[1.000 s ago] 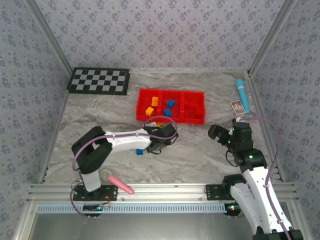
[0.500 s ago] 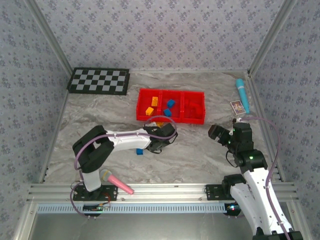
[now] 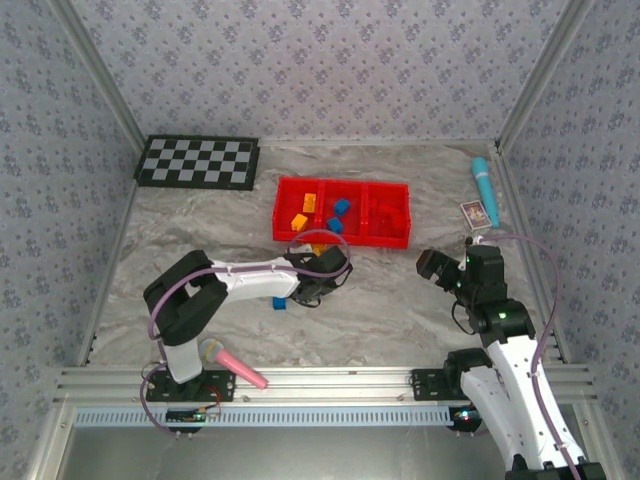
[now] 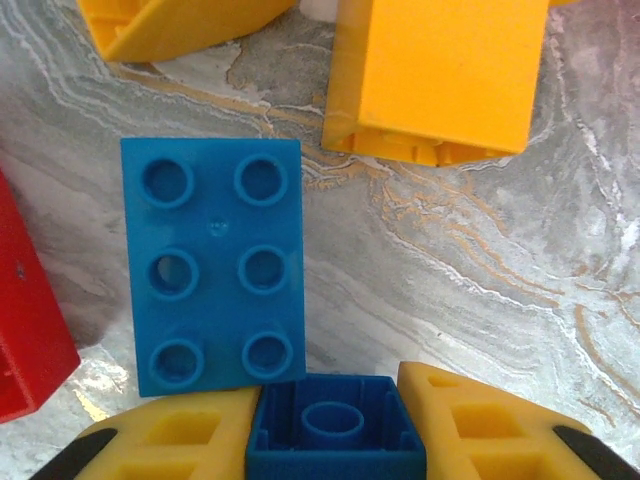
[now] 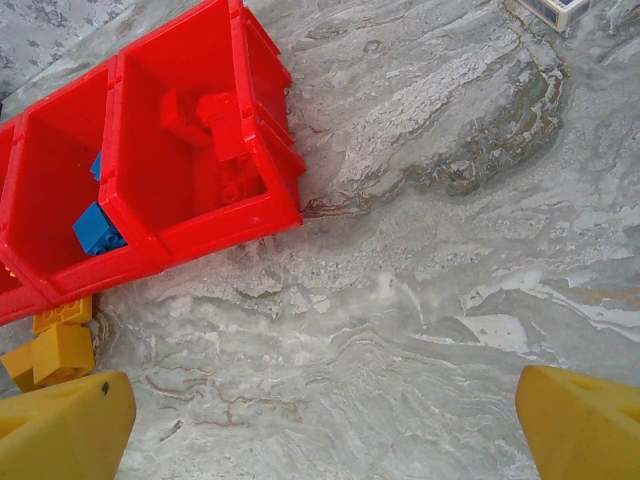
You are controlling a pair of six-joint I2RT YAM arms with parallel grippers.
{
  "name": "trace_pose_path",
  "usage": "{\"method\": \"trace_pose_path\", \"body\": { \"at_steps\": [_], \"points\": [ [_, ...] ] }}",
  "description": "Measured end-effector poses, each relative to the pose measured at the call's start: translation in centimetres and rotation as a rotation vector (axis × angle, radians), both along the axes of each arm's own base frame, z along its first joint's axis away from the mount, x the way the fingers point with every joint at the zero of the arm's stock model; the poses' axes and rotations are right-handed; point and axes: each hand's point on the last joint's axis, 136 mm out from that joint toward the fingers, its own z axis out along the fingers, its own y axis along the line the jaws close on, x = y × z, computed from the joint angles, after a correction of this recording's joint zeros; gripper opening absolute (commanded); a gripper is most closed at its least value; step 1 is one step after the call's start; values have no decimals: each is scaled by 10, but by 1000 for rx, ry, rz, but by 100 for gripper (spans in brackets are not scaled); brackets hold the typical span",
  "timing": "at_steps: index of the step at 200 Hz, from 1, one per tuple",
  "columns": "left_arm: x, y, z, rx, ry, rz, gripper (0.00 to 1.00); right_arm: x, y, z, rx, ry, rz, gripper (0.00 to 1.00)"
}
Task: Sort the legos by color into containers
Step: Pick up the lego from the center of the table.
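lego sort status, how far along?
Partly done: the shallow red plastic tray holds orange-yellow bricks left, blue bricks middle, red bricks right. In hand: left pincer grips a small blue brick. Remaining: a flat blue six-stud brick and loose orange-yellow bricks on the table.

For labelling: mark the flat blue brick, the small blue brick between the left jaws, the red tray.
flat blue brick [image 4: 212,265], left wrist view, studded top.
small blue brick [image 4: 335,425], left wrist view, hollow face.
red tray [image 5: 232,222], right wrist view, near wall.
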Motion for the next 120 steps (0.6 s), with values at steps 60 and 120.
{"method": "trace_pose_path", "body": {
  "at_steps": [60,120],
  "points": [
    [9,-8,58,11,-127,-149,18,1,0,-2,-2,9,0,100],
    [74,-45,156,-15,-294,-325,20,2,0,-7,-5,34,0,100]
  ]
}}
